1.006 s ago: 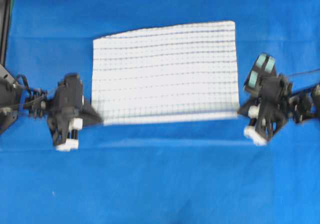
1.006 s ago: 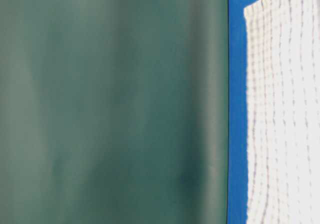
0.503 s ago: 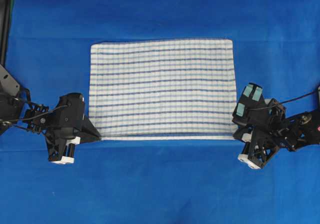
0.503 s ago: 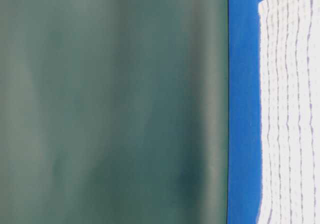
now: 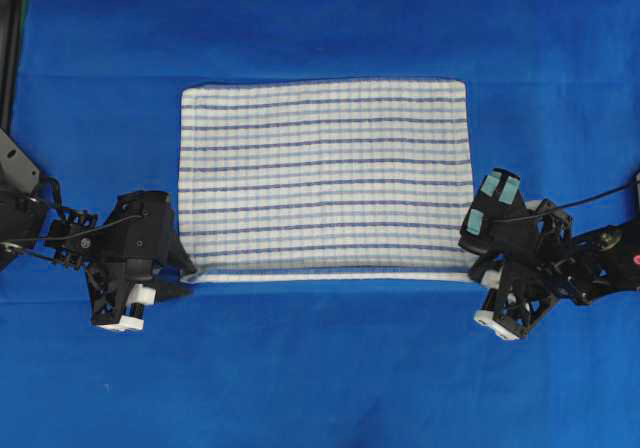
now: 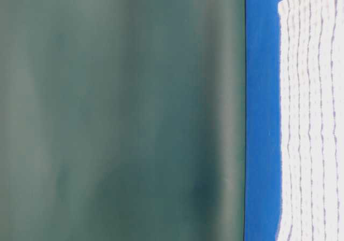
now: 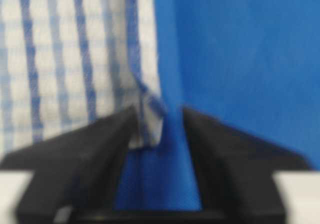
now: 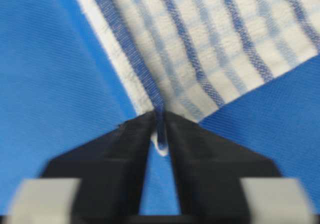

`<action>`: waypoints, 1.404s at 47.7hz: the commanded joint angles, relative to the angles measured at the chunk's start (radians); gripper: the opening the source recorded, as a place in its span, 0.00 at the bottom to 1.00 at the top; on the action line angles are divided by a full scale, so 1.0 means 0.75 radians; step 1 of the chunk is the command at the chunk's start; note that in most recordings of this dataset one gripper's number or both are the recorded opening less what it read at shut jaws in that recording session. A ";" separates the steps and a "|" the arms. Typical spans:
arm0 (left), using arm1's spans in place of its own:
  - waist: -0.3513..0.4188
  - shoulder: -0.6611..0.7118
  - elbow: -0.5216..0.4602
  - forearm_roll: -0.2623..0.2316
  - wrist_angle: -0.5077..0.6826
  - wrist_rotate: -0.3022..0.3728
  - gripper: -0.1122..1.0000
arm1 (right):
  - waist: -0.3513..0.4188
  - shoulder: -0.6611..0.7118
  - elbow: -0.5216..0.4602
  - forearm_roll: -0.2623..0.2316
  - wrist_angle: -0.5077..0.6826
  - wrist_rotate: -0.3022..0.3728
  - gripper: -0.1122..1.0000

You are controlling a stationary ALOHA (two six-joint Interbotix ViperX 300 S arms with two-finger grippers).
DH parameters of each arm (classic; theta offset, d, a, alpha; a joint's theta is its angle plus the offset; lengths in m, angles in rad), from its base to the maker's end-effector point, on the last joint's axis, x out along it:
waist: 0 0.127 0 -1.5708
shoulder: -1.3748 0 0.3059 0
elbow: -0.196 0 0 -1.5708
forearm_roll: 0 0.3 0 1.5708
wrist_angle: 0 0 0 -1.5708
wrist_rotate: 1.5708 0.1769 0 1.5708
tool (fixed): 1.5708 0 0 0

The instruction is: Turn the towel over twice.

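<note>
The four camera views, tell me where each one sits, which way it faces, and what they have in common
Overhead exterior: above the table, looking straight down at the towel on the blue sheet, left gripper and right gripper at its near corners.
Table-level exterior: low at the table's edge, turned on its side, looking across the towel toward a green wall.
Left wrist: on the left arm, looking along parted jaws at a towel corner.
Right wrist: on the right arm, jaws nearly together around a corner.
Shared: all four show the towel and sheet.

Open blue sheet (image 5: 320, 368) around towel (image 5: 325, 178)
</note>
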 commanded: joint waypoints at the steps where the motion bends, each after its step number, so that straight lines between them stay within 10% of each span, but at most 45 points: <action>1: -0.004 -0.035 -0.033 -0.002 0.025 0.002 0.56 | 0.010 -0.018 -0.047 -0.025 0.014 -0.010 0.51; 8: 0.000 -0.135 -0.082 0.002 0.157 0.027 0.79 | 0.012 -0.092 -0.086 -0.139 0.090 -0.014 0.70; 47: 0.407 -1.092 -0.039 0.006 0.313 0.393 0.75 | -0.086 -1.017 0.045 -0.898 0.391 -0.096 0.67; 67: 0.483 -1.168 0.004 0.006 0.311 0.407 0.75 | -0.166 -1.039 0.074 -0.912 0.385 -0.096 0.67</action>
